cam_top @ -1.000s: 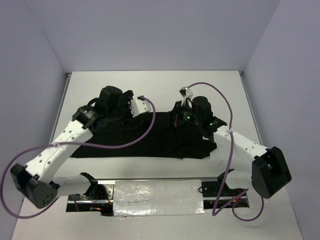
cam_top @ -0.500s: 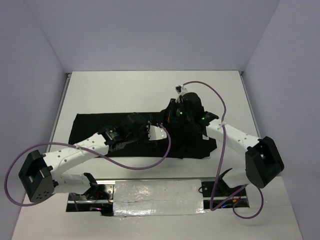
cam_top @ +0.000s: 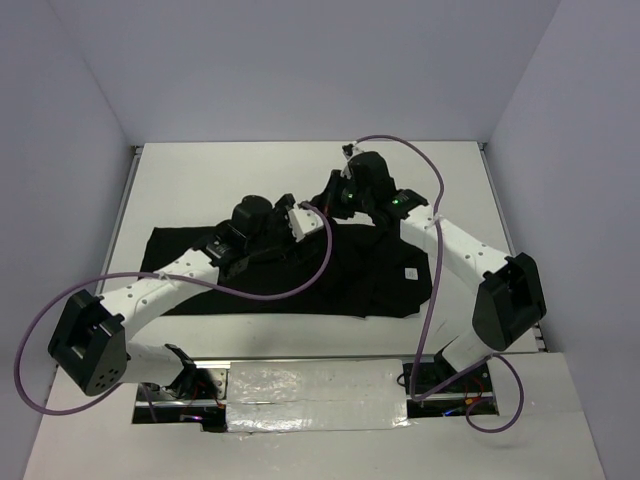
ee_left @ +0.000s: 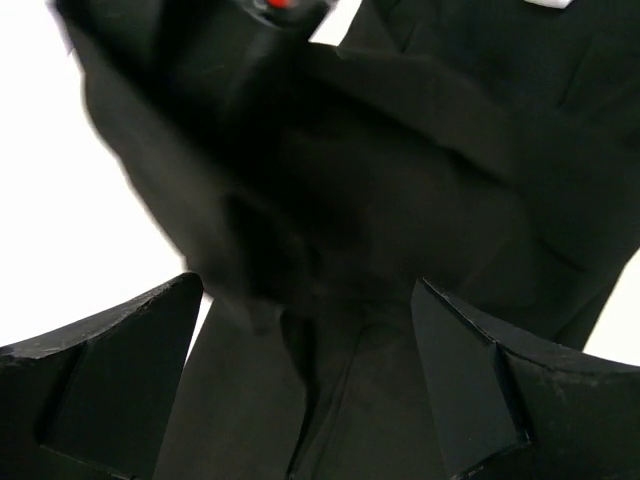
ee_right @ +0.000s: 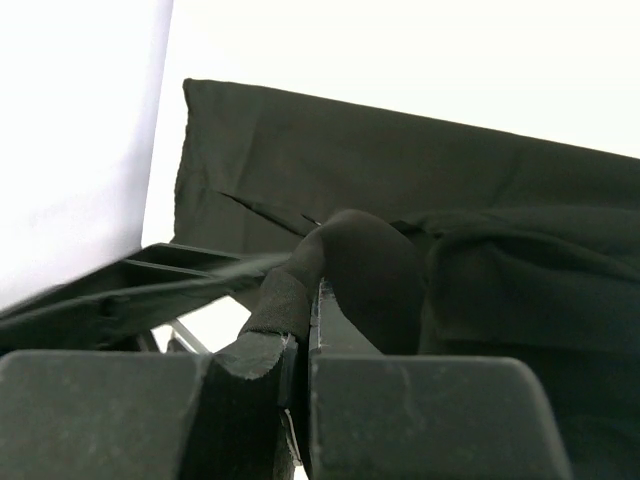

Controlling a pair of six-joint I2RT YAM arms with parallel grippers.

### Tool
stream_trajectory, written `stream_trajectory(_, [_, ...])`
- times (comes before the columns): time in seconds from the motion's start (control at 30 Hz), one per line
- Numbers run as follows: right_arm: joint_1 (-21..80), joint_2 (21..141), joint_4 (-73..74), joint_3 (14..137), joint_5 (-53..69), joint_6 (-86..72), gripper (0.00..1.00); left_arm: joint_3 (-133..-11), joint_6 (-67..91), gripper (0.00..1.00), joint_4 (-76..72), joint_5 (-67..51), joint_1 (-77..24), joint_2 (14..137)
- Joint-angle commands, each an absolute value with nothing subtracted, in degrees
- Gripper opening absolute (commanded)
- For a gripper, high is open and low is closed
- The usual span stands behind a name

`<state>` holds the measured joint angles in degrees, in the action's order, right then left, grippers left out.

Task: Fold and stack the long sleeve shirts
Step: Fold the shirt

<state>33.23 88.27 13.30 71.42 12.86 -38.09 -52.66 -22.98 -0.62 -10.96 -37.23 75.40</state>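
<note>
At the middle of the tabletop lies the black shirt. The right arm has its jaws closed on cloth at the shirt's twelve o'clock edge, I think to fold it over; the left arm hovers with jaws wide open.

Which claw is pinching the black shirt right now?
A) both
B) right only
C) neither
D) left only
B: in the right wrist view the right claw is shut on a raised fold of the black shirt, while the left claw stands wide open, gripping nothing.
</note>
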Motion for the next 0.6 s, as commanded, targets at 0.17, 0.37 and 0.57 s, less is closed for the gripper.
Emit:
stream_trajectory(0.17, [33.1,90.0,16.7,78.1,13.8,-35.9,0.0,-55.5,-14.9,0.99,-8.9,-10.8,-35.3,78.6])
stream_trajectory(0.37, [33.0,89.2,14.6,76.6,16.2,-36.2,0.0,-53.4,-16.3,0.92,-15.5,-8.4,-35.2,77.9])
stream_trajectory(0.57, [33.0,87.5,14.8,74.1,15.1,-35.6,0.0,-50.9,-20.0,0.67,-19.7,-7.2,-35.2,77.3])
